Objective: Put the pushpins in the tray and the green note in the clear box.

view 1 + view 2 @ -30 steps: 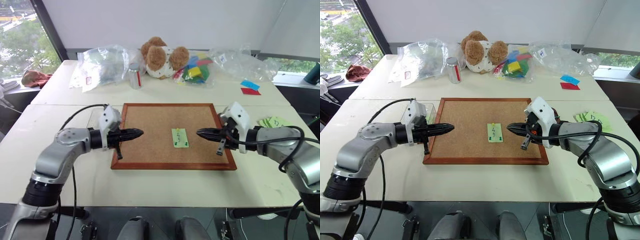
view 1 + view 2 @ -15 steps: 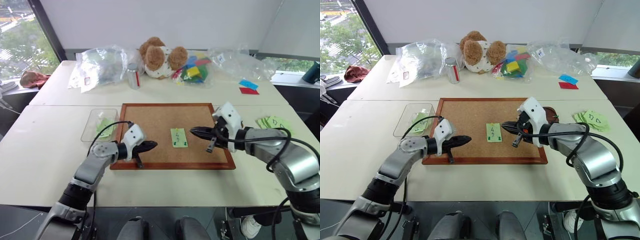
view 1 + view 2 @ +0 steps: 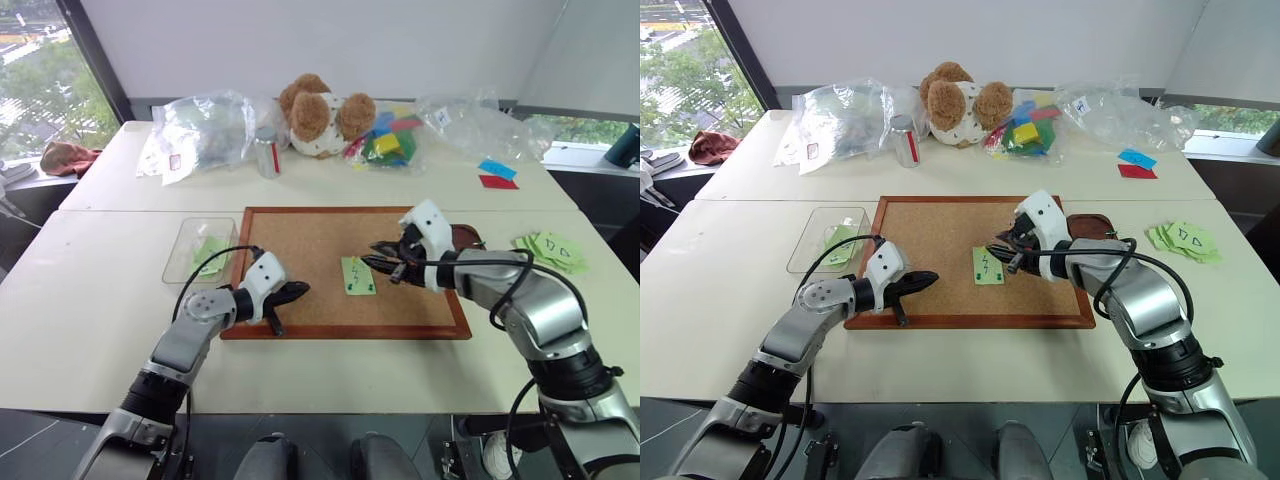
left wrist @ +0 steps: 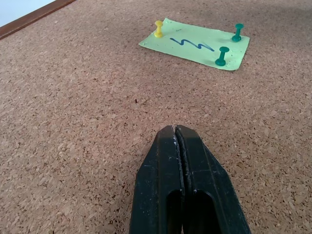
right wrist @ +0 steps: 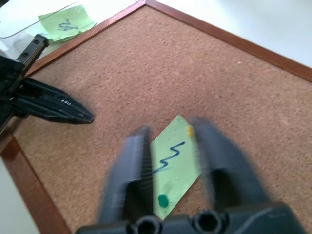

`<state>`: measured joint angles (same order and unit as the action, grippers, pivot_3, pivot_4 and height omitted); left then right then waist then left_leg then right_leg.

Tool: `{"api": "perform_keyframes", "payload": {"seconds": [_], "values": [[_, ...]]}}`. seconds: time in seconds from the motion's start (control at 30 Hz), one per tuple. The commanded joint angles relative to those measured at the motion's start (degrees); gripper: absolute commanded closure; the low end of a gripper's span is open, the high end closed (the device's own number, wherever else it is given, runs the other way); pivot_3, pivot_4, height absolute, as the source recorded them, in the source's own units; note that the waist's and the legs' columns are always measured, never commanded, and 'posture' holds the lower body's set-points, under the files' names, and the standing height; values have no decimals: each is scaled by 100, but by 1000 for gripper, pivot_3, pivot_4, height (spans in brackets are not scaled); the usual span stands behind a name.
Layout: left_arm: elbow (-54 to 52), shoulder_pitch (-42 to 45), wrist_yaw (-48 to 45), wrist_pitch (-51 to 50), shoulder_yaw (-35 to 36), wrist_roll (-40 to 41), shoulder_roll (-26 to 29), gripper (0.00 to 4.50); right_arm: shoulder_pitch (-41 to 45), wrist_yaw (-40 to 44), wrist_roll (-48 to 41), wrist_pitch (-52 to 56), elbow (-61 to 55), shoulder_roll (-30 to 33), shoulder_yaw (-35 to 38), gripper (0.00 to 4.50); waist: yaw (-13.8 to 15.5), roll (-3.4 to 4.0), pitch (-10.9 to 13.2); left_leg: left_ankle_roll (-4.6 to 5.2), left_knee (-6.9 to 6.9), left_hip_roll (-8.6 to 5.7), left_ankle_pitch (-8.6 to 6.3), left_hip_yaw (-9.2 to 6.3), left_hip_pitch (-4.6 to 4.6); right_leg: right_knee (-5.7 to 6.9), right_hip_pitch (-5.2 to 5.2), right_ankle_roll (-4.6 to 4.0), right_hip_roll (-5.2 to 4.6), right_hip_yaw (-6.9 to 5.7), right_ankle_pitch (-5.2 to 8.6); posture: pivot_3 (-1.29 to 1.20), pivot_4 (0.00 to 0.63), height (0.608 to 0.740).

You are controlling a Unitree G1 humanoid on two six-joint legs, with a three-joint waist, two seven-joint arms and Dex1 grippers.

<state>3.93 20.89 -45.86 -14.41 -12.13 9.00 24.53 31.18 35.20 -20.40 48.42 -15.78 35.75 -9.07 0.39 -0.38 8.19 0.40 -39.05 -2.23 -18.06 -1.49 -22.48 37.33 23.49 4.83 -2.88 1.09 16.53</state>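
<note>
Corkboard (image 3: 300, 250), green note (image 3: 359, 275) lengthwise front-to-back

white table (image 3: 100, 300), wood-framed corkboard (image 3: 300, 235), clear box (image 3: 195, 245), tray (image 3: 1090, 222), plastic bags (image 3: 200, 125), teddy bear (image 3: 320, 110)

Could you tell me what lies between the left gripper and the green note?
Only bare cork: in the left wrist view, the corkboard runs uninterrupted from the left gripper to the green note.

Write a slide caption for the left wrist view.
Shut left gripper rests over brown corkboard, facing light-green paper note pinned by green pushpins.
</note>
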Motion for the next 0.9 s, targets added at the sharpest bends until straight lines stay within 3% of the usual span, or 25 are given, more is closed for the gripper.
{"api": "perform_keyframes", "payload": {"seconds": [0.03,0.5,0.6,0.9], "values": [[-36,-87,24,-60,67,-37,44,4500,228,-3,168,-150,116,-128,-66,1617,-3,0,0,0,0,0,0,0,1,1,0,0,0,0,0,0,150,740],[-102,-142,-8,-63,60,-60,105,4500,649,12,790,-970,1780,-992,-376,1617,-45,0,-1,-24,1,-1,14,0,2,5,1,0,1,-1,0,0,150,740],[-161,-167,6,-100,78,-53,124,4500,688,58,904,-1116,1999,-1073,-393,2833,-83,1,-1,-26,1,-1,15,0,1,5,1,0,1,-1,0,0,150,740],[-281,-236,79,-166,99,-51,123,4500,746,228,1133,-1351,2438,-1225,-402,2833,-116,1,0,-23,2,-1,13,0,3,14,5,0,2,-1,0,0,150,740]]}}
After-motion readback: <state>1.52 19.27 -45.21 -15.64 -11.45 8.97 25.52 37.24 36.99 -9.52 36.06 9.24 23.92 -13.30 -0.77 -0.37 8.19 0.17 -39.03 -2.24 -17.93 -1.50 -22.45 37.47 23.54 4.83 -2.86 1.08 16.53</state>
